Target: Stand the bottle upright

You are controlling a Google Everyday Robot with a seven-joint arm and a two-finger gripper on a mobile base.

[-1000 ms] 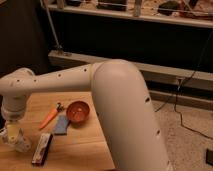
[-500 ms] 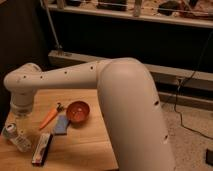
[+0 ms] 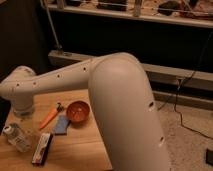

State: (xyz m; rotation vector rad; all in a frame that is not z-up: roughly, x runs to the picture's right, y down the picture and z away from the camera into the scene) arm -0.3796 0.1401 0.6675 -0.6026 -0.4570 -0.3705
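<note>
The thick white segment of my arm [image 3: 125, 110] fills the near right and stretches away to the far left, over the light wooden table [image 3: 80, 152]. Nearest on the table, at its left part, lies a flat black-and-white rectangular bar with a red stripe [image 3: 42, 148]. Just left of it is the small clear plastic bottle with a pale cap [image 3: 16, 138]. It seems to lie tipped on the wood rather than stand, its cap end toward the left edge. My gripper [image 3: 24, 120] hangs below the rounded wrist joint, just above and beyond the bottle. I cannot tell whether it is open or closed, nor whether it touches the bottle. Right of the gripper a small blue square cloth [image 3: 62, 125] lies flat, and just behind it an orange carrot [image 3: 49, 118] points slantwise toward the near left. Beside them, farther right, sits a round orange-red bowl [image 3: 78, 111]. Beyond the table a pale metal ledge [image 3: 170, 75] runs along the dark wall, and a black cable [image 3: 184, 107] trails across the speckled floor [image 3: 192, 137] at the right.
</note>
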